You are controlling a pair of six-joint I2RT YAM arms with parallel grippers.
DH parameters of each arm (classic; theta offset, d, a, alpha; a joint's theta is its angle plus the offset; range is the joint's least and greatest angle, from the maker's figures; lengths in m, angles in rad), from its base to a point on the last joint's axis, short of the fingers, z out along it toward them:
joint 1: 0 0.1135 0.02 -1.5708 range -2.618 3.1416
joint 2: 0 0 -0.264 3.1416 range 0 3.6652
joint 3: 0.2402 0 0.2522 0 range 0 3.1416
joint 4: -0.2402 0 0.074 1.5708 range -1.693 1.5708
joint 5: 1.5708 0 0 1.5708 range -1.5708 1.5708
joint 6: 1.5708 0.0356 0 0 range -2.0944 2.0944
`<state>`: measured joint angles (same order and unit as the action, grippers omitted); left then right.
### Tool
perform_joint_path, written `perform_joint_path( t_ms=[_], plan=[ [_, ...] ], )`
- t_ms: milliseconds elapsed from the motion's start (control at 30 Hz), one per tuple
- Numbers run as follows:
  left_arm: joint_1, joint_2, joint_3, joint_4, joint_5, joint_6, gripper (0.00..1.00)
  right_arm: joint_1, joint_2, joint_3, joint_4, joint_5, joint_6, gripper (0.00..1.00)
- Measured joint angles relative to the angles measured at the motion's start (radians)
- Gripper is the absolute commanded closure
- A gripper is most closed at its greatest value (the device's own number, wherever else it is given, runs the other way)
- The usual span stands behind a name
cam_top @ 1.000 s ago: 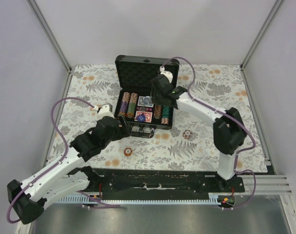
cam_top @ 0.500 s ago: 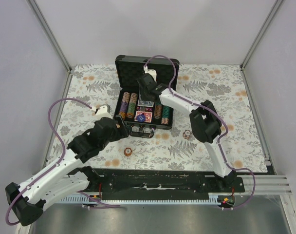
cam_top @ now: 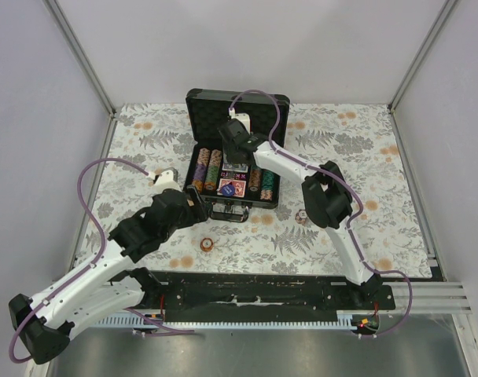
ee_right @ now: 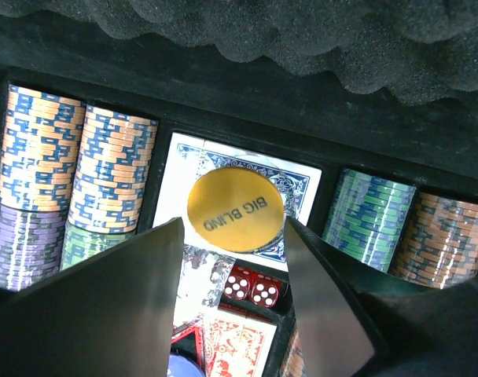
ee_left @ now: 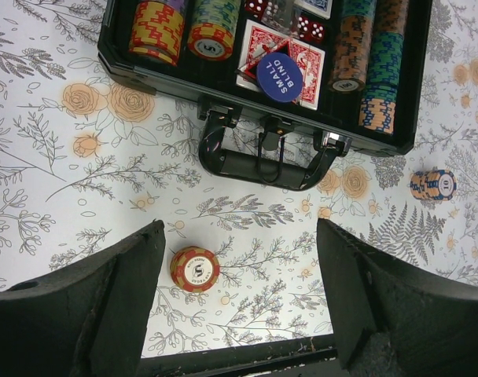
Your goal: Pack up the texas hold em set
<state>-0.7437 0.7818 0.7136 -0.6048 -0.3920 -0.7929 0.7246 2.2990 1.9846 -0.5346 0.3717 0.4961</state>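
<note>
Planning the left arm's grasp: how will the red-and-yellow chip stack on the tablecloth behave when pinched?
The red-and-yellow chip stack looks like several loose discs, so a sideways push would probably shear it. Lying flat, it seems unlikely to roll.

Overhead view from behind; right wrist view close above the case [cam_top: 209,118], left wrist view over the tablecloth in front of it.

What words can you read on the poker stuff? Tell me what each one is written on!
"SMALL BLIND": on the blue round button, which lies on the red card deck in the case.
"BIG BLIND": on the yellow round button, which lies on the blue card deck.
Too small to read: the print on the loose red chip stack and the loose blue-and-orange chip stack on the table.
</note>
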Motion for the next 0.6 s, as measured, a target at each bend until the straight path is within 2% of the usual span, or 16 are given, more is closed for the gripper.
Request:
perform_joint_path(
  t_ms=[133,233,367,600],
  plan=[
    [0.0,-0.005,0.0,0.0,0.0,0.0,0.16,0.0,0.012,0.016,-0.014,-0.001,-0.011,0.34],
    [0.0,-0.009,0.0,-0.001,-0.001,0.0,0.16,0.0,0.012,0.016,-0.022,0.0,-0.016,0.35],
    [0.0,-0.014,0.0,-0.003,-0.003,0.0,0.16,0.001,0.01,0.016,-0.025,-0.014,-0.024,0.46],
    [0.0,-0.035,0.0,-0.028,-0.023,0.0,0.16,0.038,-0.028,-0.03,-0.022,-0.077,-0.055,0.74]
  ],
)
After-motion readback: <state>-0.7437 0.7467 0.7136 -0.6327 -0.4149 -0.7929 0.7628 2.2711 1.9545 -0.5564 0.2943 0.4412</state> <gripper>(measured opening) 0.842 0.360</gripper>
